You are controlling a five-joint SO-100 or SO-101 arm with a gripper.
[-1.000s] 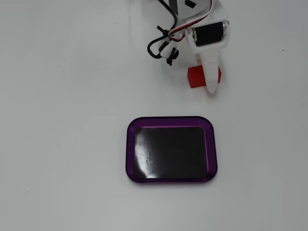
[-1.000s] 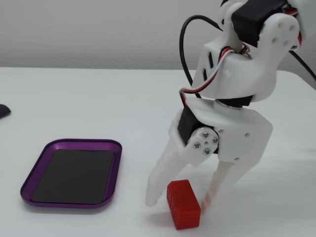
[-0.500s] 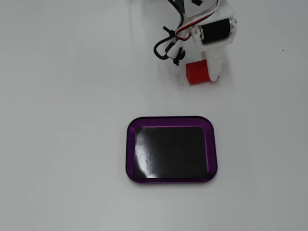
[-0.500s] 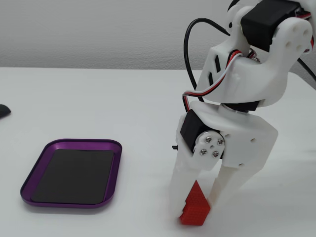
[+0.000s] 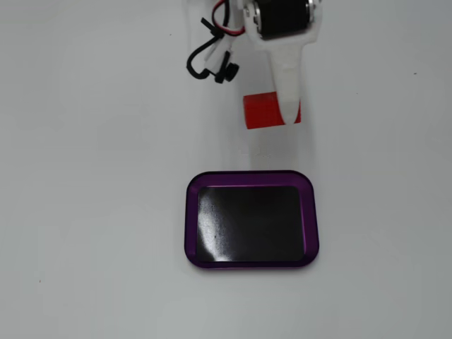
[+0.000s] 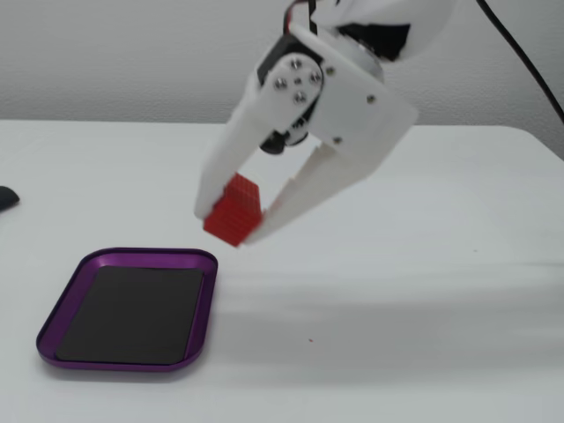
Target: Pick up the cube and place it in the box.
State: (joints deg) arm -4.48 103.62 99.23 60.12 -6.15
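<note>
The cube (image 6: pixel 234 210) is a small red ribbed block held between the two white fingers of my gripper (image 6: pixel 227 226), lifted above the white table. In a fixed view from above the cube (image 5: pixel 263 111) shows just beyond the box's far rim, partly covered by a white finger (image 5: pixel 287 85). The box (image 5: pixel 251 219) is a purple-rimmed tray with a shiny black bottom, and nothing lies in it. In a fixed view from the side the box (image 6: pixel 132 308) lies below and left of the gripper.
Black and red cables (image 5: pixel 212 60) hang by the arm at the top of a fixed view. A small dark object (image 6: pixel 7 197) sits at the left edge of the table. The table (image 6: pixel 423 300) is plain white.
</note>
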